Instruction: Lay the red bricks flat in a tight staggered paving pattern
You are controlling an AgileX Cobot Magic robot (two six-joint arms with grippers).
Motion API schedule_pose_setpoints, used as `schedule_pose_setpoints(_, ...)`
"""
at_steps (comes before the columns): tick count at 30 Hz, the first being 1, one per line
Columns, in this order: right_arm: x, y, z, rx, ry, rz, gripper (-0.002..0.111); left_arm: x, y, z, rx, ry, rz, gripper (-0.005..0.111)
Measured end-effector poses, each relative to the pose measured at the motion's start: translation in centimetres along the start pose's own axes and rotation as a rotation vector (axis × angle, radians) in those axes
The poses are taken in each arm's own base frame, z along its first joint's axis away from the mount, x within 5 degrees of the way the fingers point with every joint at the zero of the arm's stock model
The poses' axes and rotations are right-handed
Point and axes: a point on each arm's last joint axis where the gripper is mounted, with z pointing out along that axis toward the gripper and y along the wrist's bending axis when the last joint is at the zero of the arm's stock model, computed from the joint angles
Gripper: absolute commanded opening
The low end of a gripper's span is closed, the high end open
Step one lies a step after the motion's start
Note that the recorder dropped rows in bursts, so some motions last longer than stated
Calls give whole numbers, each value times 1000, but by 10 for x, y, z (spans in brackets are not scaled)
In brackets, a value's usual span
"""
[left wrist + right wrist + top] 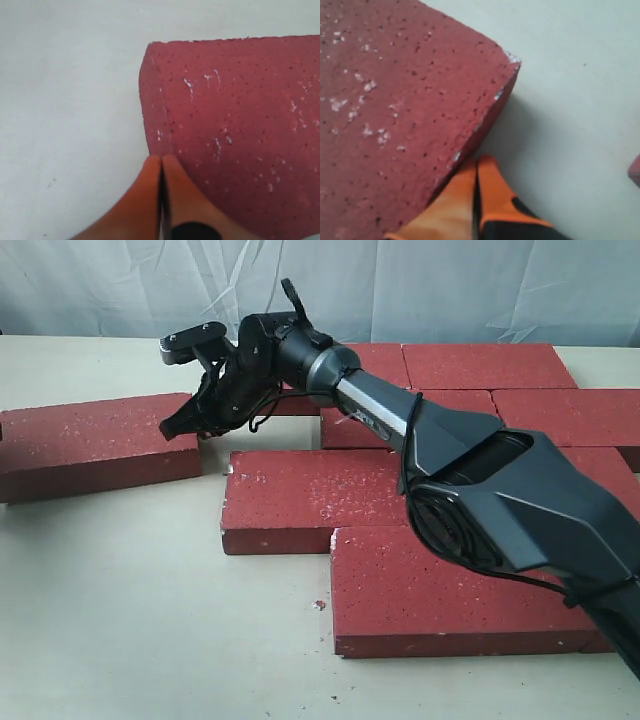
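Red bricks (480, 440) flat on pale table (120, 620), most packed staggered at right, loose brick (95, 445) apart at left, right gripper (178, 427) pinched closed, touching its end, left gripper (161, 162) likewise closed, empty, tips at the same brick's other end

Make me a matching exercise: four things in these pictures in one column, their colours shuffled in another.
Things:
1. leftmost brick
2. table
3. right fingers
4. right arm

Colours:
A. orange
B. dark grey
C. dark red with pale specks
D. beige

Pairs: 1-C; 2-D; 3-A; 4-B
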Motion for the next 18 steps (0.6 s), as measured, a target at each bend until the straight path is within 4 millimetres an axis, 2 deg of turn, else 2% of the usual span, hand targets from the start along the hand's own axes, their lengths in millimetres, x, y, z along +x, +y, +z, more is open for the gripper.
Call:
schedule_pose_setpoints(6, -2, -1, -16, -3, 62, -10, -1, 1, 1, 12, 55, -43, 7, 0)
schedule_pose_setpoints(12, 10, 0, -18, -19, 192, -15, -1, -3, -4, 11, 132, -96, 36, 0)
schedule_pose_setpoints(18, 11, -2, -31, 39, 280, -65, -1, -4, -10, 10, 201, -112, 56, 0)
